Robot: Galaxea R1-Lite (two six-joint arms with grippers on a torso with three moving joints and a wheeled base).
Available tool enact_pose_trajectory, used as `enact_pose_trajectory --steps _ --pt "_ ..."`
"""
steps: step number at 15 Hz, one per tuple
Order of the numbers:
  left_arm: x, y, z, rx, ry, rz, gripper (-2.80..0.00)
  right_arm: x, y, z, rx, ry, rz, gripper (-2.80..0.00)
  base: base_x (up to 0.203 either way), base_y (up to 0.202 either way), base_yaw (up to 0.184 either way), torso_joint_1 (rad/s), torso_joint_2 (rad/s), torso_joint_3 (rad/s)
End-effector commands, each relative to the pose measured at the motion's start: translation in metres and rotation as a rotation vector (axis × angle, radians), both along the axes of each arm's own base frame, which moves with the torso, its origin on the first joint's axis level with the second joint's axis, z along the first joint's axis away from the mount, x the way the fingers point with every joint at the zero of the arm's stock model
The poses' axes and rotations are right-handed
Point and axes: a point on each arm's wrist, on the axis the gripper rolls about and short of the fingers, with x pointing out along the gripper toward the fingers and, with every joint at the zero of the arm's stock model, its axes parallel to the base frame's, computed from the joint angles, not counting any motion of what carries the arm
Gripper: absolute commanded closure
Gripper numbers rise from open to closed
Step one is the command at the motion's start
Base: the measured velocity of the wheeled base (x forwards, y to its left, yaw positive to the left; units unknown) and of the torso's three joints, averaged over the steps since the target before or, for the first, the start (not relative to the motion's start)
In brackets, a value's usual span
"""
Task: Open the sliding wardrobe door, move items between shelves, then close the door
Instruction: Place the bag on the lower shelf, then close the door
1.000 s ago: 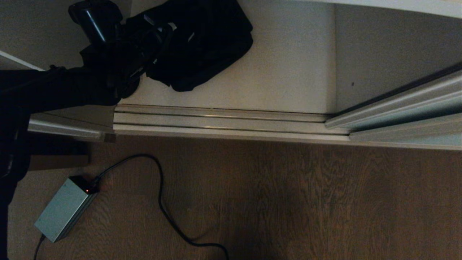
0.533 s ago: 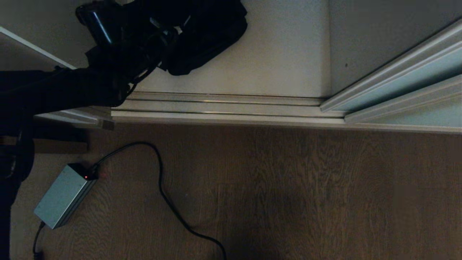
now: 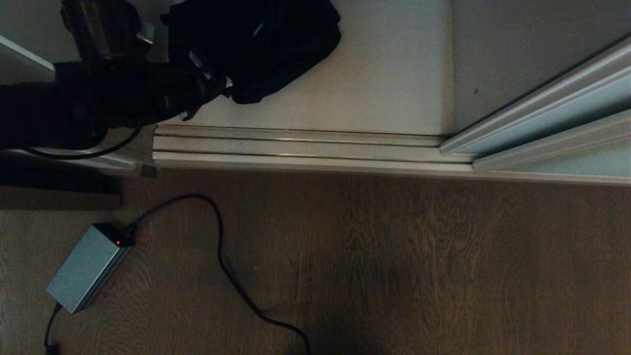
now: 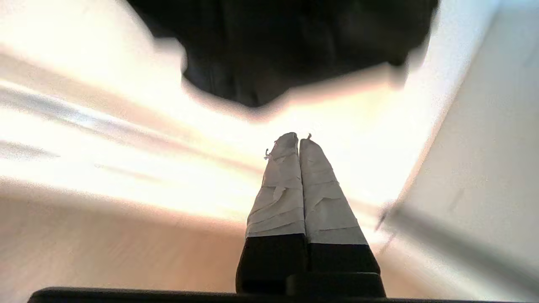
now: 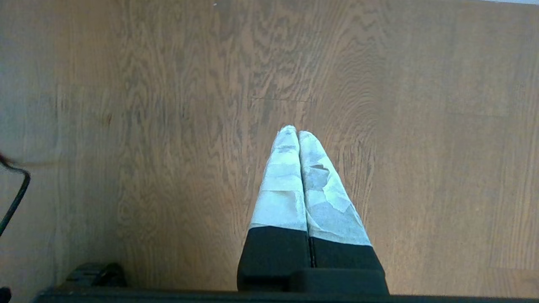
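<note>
Left gripper [image 4: 298, 141] is seen with its taped fingers [image 4: 280, 189] pressed together, nothing held between them, poised just short of the black drawstring bag [image 4: 294, 46]. From the head view the left arm is stretched in from the left over the floor track [image 3: 296, 148], into the open wardrobe. The bag [image 3: 266, 44] is slumped on the off-white bottom shelf [image 3: 384, 88], near the left wall, alone on that board as far as can be seen. The sliding wardrobe door [image 3: 552, 123] is stood pushed to the right, its mint glass overlapping the second panel. Right gripper [image 5: 298, 134] is closed and empty, hung over the wooden floor [image 5: 421, 126]. A grey power brick [image 3: 86, 273] with black cable [image 3: 222, 266] is noted on the floor outside.
</note>
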Motion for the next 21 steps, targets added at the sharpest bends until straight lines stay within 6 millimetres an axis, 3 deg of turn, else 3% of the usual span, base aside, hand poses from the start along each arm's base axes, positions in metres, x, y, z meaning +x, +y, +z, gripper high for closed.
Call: enact_pose_trajectory --steps 1,4,6,8,10,11,14,16,19,21 --pt "-0.086 0.022 0.032 0.199 -0.128 0.045 0.00 0.000 0.000 0.000 0.000 -0.003 0.001 0.00 0.000 0.000 0.000 0.000 0.00 0.000" --pt "-0.189 0.044 0.042 0.451 -0.276 0.122 0.00 0.000 0.000 0.000 0.000 -0.003 0.001 0.00 0.000 0.000 0.000 0.000 0.00 0.000" --pt "-0.265 0.054 0.031 0.553 -0.346 0.177 0.00 0.000 0.000 0.000 0.000 -0.003 0.001 0.00 0.000 0.000 0.000 0.000 0.00 0.000" --pt "-0.328 0.060 0.000 0.596 -0.377 0.225 0.00 0.000 0.000 0.000 0.000 -0.003 0.001 0.00 0.000 0.000 0.000 0.000 0.00 0.000" --pt "-0.371 0.064 -0.047 0.622 -0.373 0.268 0.00 0.000 0.000 0.000 0.000 -0.003 0.001 0.00 0.000 0.000 0.000 0.000 0.00 0.000" --pt "-0.384 0.064 -0.073 0.635 -0.353 0.277 0.00 0.000 0.000 0.000 0.000 -0.003 0.000 0.00 0.000 0.000 0.000 0.000 0.00 0.000" --pt "-0.388 0.064 -0.160 0.688 -0.203 0.273 0.00 0.000 0.000 0.000 0.000 -0.003 0.001 0.00 0.000 0.000 0.000 0.000 0.00 0.000" --pt "-0.391 0.063 -0.204 0.716 -0.178 0.267 0.00 0.000 0.000 0.000 0.000 -0.003 0.001 0.00 0.000 0.000 0.000 0.000 0.00 0.000" --pt "-0.378 0.062 -0.249 0.755 -0.094 0.240 0.00 0.000 0.000 0.000 0.000 -0.003 0.001 0.00 0.000 0.000 0.000 0.000 0.00 0.000" --pt "-0.375 0.063 -0.252 0.734 -0.110 0.277 0.00 0.000 0.000 0.000 0.000 -0.003 0.000 0.00 0.000 0.000 0.000 0.000 0.00 0.000"
